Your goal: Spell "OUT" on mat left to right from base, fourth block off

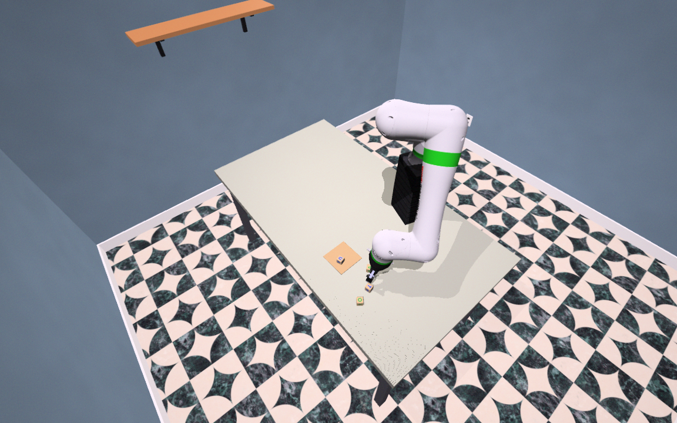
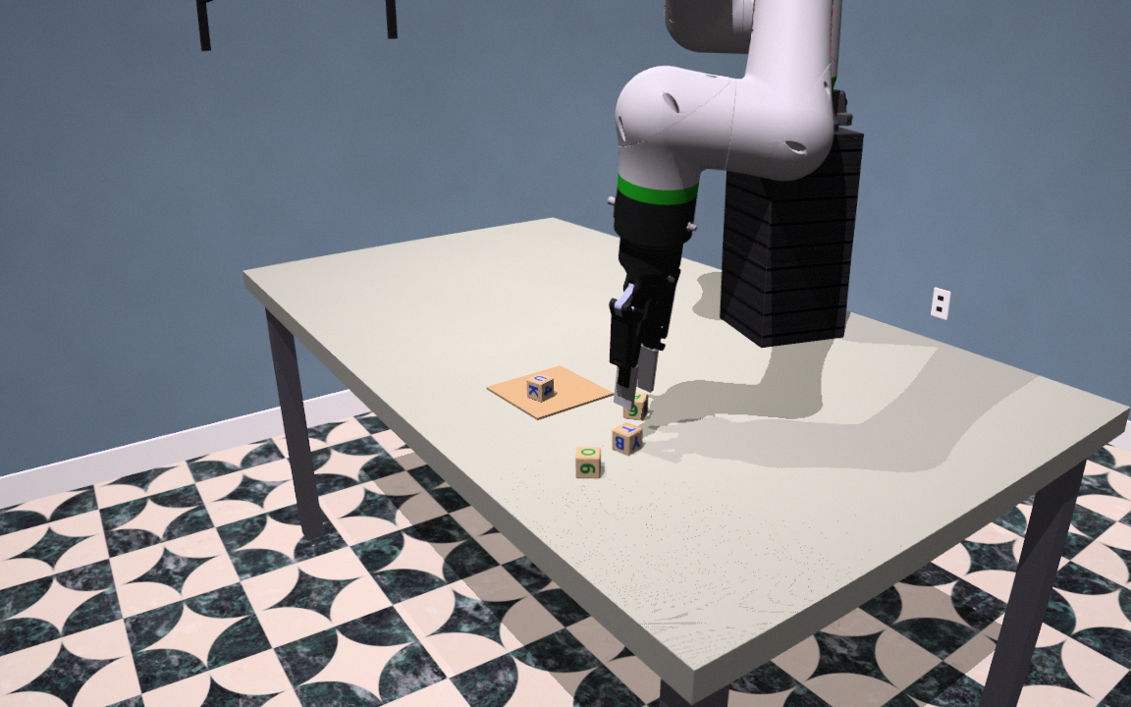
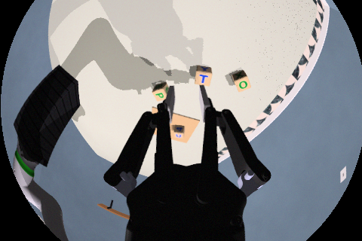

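We see blue-grey walls (image 1: pixel 93 131) meeting at a corner in the upper middle of the top view. An orange shelf (image 1: pixel 198 22) on black brackets hangs upper left. Below us runs a checkered floor (image 1: pixel 567 326) of dark green and cream, edged by a white baseboard (image 2: pixel 113 444). A pale table (image 2: pixel 481 290) on dark legs fills the centre. A white outlet (image 2: pixel 940 302) sits right. Light casts soft shadows rightward.

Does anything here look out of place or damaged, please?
Nothing looks damaged. Only the U block sits on the mat; the T block and O block lie scattered on the table beside it.
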Action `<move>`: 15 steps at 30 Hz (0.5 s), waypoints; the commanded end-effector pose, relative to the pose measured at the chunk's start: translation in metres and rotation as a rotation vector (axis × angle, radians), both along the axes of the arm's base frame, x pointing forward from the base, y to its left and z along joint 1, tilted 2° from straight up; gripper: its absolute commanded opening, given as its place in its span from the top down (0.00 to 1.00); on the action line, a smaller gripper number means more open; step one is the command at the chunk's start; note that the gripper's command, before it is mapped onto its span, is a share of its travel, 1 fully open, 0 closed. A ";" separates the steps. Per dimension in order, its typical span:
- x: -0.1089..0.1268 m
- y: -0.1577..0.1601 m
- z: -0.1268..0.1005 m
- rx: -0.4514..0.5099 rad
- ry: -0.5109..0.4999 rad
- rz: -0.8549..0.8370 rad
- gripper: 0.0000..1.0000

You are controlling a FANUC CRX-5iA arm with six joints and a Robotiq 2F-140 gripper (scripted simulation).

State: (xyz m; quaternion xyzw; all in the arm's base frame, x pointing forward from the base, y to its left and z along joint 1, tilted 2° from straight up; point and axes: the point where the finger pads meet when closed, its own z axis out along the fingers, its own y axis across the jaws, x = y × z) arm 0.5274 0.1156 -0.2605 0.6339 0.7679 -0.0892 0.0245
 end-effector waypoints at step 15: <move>0.023 0.002 0.027 0.208 -0.094 0.006 0.00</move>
